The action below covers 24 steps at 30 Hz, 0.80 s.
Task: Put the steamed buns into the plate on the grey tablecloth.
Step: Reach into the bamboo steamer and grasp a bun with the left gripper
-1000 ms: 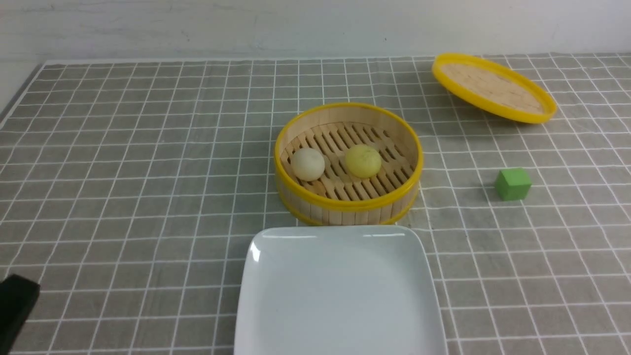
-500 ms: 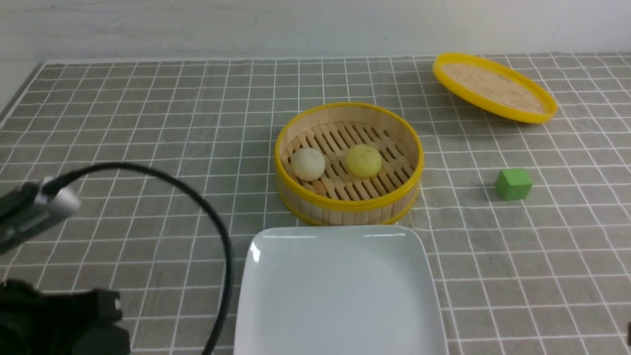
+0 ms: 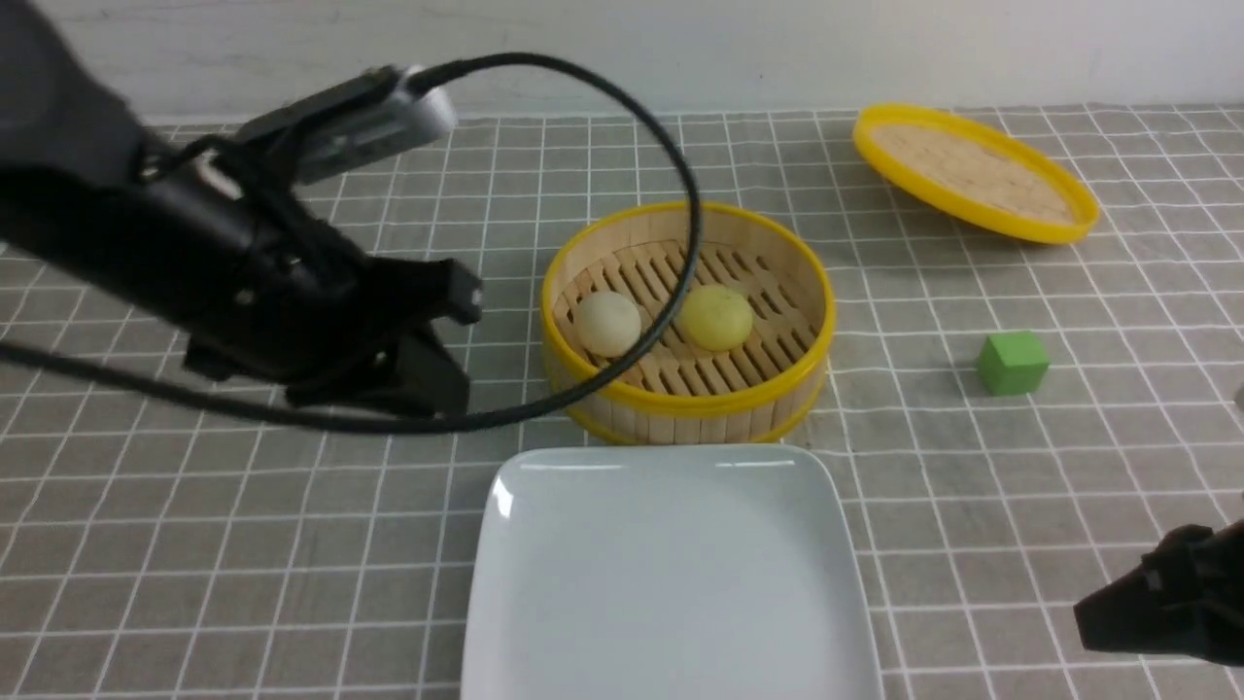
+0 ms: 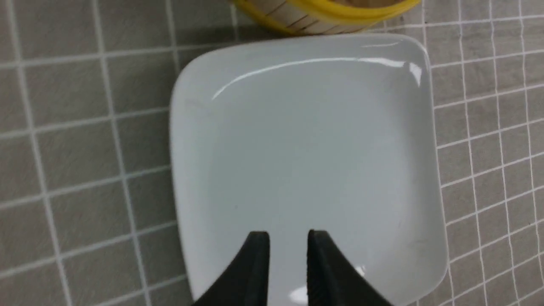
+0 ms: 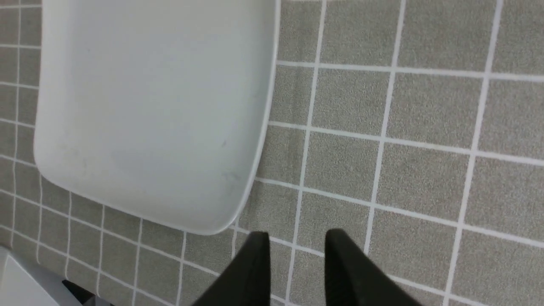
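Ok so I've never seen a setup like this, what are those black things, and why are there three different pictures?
It is a robot with two black arms, each ending in a two-finger gripper. The wide picture is taken from between the arms, looking forward: the left arm shows on the left, and the tip of the right arm at the lower right. The other two pictures come from small cameras on the wrists, looking past the fingers. The left gripper hangs to the left of the white plate, the right gripper over the grey tablecloth beside the plate. Both are slightly open and hold nothing. On the cloth stands a bamboo steamer with an off-white bun and a yellow bun inside. Its lid and a green cube are off to the right.
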Motion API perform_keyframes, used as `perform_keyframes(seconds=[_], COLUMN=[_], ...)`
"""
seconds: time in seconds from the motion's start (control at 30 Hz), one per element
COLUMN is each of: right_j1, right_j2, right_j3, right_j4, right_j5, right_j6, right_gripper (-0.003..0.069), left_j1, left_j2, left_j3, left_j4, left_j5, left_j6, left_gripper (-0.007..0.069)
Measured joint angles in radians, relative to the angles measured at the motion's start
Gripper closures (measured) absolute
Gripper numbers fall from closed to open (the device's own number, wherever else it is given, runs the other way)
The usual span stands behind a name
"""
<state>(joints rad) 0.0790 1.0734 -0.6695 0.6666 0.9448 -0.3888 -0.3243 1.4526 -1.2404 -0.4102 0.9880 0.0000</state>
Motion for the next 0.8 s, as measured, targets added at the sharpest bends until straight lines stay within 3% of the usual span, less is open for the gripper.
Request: perform_keyframes(seconds=[0.23,0.33,0.47,0.8], right_j1=[0.081,0.125,0.160,0.169], right_j2=[0.105,0.181,0.250,0.289], right_j3=[-0.187,-0.273,-0.293,-0.295], right_j4=[-0.075,-0.172,-0.260,-0.289], right_j5=[0.014,0.019,0.041,0.059], right_j6=[0.049,0.127,0.202,0.242], right_gripper=[0.0428,0.0416,0.0413,0.0412], left_j1=[-0.075,-0.080,-0.080,-0.086], left_j2=[0.296,0.422,0.537,0.763], left_j3=[-0.283,-0.430,-0.566,-0.796], left_j4=[0.043,0.059,0.072,0.192], left_j5=[-0.013,0.003,0.043,0.073], left_j6=[-0.017,-0.020,-0.021,-0.051], left_gripper=[0.0276,0.0220,0.0201,0.0196])
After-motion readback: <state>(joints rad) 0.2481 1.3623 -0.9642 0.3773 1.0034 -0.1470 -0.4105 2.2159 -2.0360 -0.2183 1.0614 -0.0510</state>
